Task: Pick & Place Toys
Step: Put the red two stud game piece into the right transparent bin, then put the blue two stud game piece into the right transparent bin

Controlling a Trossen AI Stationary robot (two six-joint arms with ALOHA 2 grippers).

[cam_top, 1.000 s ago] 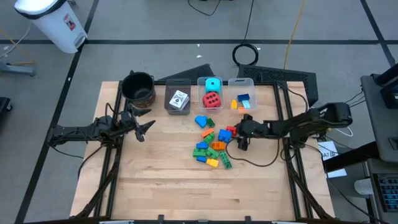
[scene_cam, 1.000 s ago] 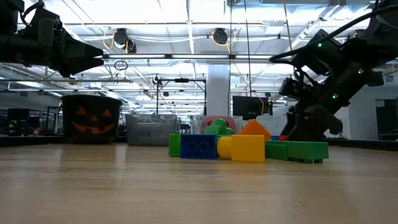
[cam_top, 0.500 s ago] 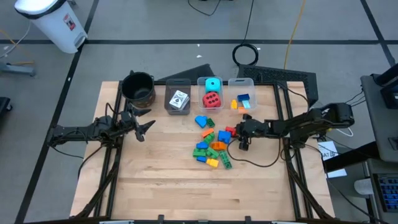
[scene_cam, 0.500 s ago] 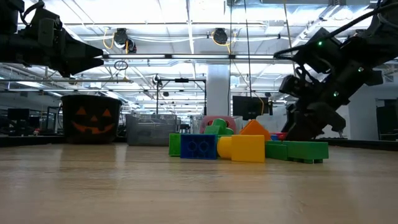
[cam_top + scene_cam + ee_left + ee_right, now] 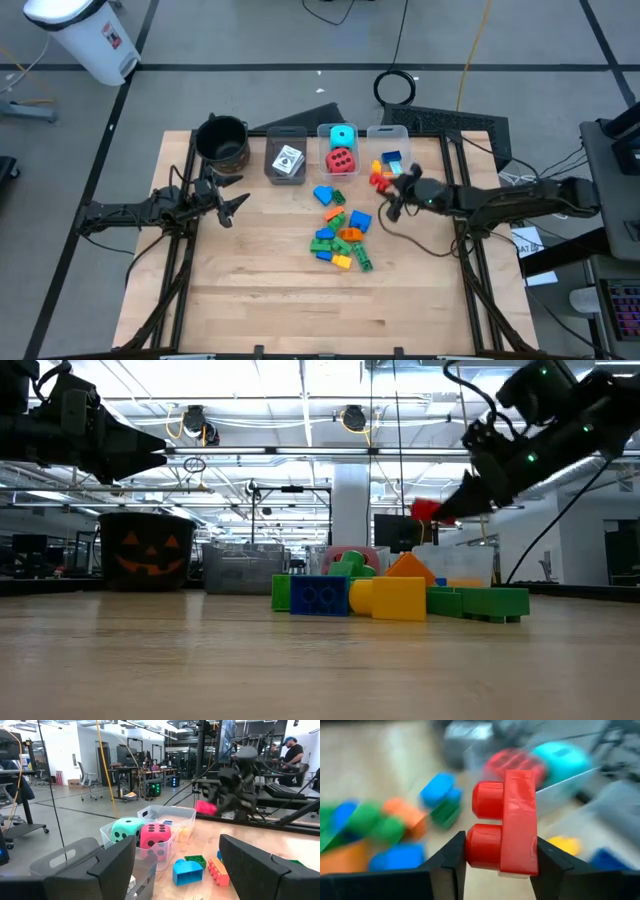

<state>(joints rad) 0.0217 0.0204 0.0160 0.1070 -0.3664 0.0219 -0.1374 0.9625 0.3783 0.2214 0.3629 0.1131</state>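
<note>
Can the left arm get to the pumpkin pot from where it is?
Probably yes. The left hand hangs open just in front of the pumpkin pot, with nothing between them; the bricks lie off to the side.

Your two arms are dark, almost black, built of slim tubular links with bulkier joint housings. The left gripper (image 5: 233,205) ends in two tapering, pointed dark fingers (image 5: 260,865), broad and flat-faced with angular edges. The right gripper (image 5: 385,181) has matching black fingers (image 5: 447,865). You can see small green lights glowing on the right arm's housing, and thin black cables trailing along it.
</note>
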